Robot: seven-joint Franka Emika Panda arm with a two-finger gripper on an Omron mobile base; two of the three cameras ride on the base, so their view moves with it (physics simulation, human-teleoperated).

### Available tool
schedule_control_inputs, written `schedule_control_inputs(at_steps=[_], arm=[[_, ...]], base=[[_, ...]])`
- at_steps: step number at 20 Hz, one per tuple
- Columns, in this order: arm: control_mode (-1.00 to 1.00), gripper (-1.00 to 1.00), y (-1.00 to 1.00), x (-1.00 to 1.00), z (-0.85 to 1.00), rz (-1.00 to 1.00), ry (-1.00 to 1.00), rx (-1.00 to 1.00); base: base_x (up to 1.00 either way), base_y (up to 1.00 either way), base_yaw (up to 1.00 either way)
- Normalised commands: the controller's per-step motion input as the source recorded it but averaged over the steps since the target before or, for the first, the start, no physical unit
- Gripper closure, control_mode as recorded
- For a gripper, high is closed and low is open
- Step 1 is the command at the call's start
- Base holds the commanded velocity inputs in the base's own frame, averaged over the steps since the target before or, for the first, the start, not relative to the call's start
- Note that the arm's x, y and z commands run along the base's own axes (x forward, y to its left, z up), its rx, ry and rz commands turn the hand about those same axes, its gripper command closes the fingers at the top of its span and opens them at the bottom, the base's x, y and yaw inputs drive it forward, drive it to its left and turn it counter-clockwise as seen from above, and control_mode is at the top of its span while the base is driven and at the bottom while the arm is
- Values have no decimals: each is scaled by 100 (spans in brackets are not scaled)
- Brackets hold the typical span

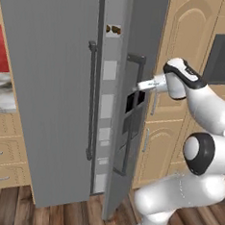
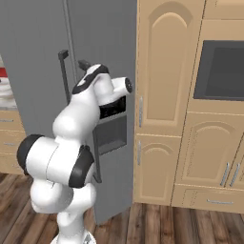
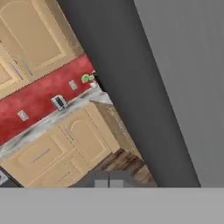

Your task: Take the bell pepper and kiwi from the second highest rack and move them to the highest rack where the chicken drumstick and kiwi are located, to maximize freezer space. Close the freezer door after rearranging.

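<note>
overall, a white robot arm stands in front of a tall grey fridge in a rendered kitchen with tan wooden cabinets and a dark wood plank floor. one fridge door [image 1: 58, 95], a plain grey panel with a long dark vertical bar handle [image 1: 90, 100], fills the left of the left base view and stands shut, with a narrow gap beside it. through that gap a thin strip of the freezer's inside shows, with pale blocks stacked down it. near the top of the strip sit two small brown lumps [image 1: 113, 29]; they are too small to tell what they are. the racks, the bell pepper and the drumstick cannot be made out through the gap.

to the right of the gap is the freezer door [image 1: 136, 87], swung out at an angle, with a dark dispenser recess [image 1: 134, 103] and its own dark handle. the arm reaches across in front of this door, and its wrist points at the recess. the gripper [image 1: 137, 87] sits at the edge of the recess, its jaws closed together and holding nothing.

from the hand view, tilted, two small grey finger tips [image 3: 101, 183] rise side by side at the bottom, pressed together. beyond them are a grey door face, a red wall, a pale marbled surface [image 3: 43, 124] and tan drawers.
</note>
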Motion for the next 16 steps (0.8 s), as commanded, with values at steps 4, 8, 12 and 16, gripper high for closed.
schedule_control_inputs(at_steps=[4, 8, 12, 16], arm=[[-100, 100, 30, 32, 5, 0, -11, 1], [-100, 100, 41, -9, 0, 0, -48, 0], [-100, 100, 69, -36, 0, -1, -66, 0], [-100, 100, 100, -28, 0, -18, -67, -1]], base=[[0, 0, 0], [0, 0, 0], [0, 0, 0], [0, 0, 0]])
